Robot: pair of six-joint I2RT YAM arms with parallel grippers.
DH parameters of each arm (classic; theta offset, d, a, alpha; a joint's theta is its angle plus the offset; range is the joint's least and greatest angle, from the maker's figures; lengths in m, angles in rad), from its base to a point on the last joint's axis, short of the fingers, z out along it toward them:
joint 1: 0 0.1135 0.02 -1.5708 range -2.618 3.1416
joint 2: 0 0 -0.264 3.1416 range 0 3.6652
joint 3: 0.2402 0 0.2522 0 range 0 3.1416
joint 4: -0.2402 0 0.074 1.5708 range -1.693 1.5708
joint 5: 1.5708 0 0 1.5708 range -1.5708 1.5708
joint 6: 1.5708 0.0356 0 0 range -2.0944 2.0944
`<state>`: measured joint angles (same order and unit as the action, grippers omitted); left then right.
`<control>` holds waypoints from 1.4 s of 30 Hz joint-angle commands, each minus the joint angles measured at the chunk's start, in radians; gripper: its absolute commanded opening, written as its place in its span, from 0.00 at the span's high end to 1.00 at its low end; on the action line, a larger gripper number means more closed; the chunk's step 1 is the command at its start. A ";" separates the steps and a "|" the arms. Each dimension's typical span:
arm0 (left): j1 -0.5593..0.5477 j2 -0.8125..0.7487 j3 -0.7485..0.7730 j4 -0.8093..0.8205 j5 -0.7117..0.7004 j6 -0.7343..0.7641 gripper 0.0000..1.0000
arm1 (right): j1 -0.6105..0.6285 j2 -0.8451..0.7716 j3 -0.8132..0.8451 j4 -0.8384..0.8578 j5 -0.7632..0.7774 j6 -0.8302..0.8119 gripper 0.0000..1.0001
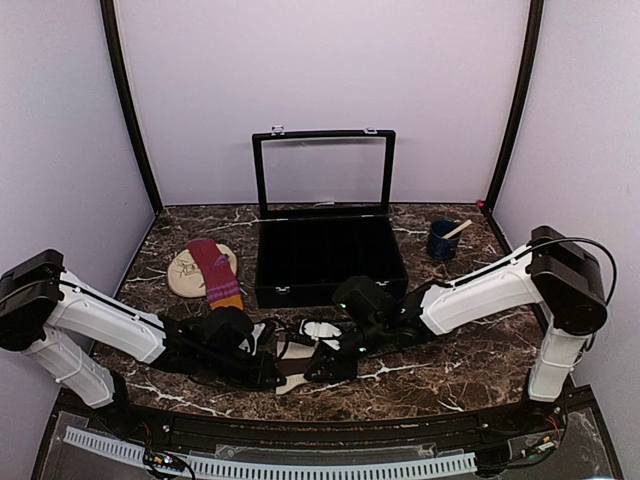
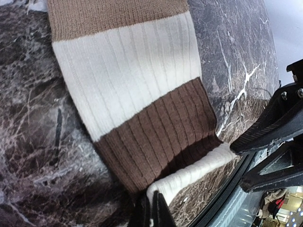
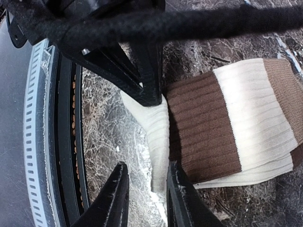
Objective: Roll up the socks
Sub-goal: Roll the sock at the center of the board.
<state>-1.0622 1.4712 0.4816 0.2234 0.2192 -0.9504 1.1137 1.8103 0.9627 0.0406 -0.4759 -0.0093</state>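
Observation:
The cream-beige sock with brown bands (image 2: pixel 137 90) (image 1: pixel 296 352) lies flat on the marble near the front edge, between my two grippers. Its cream end is folded up into a small roll (image 3: pixel 158 132). My left gripper (image 2: pixel 151 213) is shut on one corner of that cream end. My right gripper (image 3: pixel 147 166) is open at the other corner, one finger (image 3: pixel 177 189) against the roll's edge and the other over bare marble. The maroon-purple sock with an orange end (image 1: pixel 215 270) lies on a tan oval mat (image 1: pixel 185 275) at the left, away from both grippers.
A black compartment box (image 1: pixel 330 262) with its glass lid raised stands mid-table behind the grippers. A blue cup with a stick (image 1: pixel 443 240) sits at the back right. The table's front rail (image 3: pixel 52 142) runs just beside the sock's rolled end.

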 commanded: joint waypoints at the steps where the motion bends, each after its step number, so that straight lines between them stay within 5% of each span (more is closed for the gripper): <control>1: 0.010 0.023 -0.017 0.000 0.027 0.001 1.00 | 0.009 0.026 -0.012 0.053 -0.023 0.012 0.74; 23: 0.037 0.058 -0.022 0.025 0.092 0.016 1.00 | -0.015 0.073 -0.035 0.094 -0.022 0.009 0.76; 30: 0.046 0.052 -0.028 0.021 0.103 0.020 1.00 | -0.020 0.109 -0.031 0.081 -0.046 0.012 0.85; 35: 0.052 0.052 -0.029 0.017 0.108 0.022 1.00 | -0.031 0.132 -0.021 0.070 -0.088 0.039 1.00; 40: 0.053 0.051 -0.032 0.018 0.090 0.012 1.00 | -0.058 0.162 0.004 0.040 -0.165 0.094 1.00; 42: 0.053 0.043 -0.038 0.022 0.072 0.004 0.83 | -0.064 0.170 0.012 0.019 -0.184 0.111 1.00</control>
<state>-1.0161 1.5120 0.4751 0.2890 0.3244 -0.9463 1.0641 1.9381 0.9569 0.1154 -0.6037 0.0509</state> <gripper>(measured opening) 0.034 0.021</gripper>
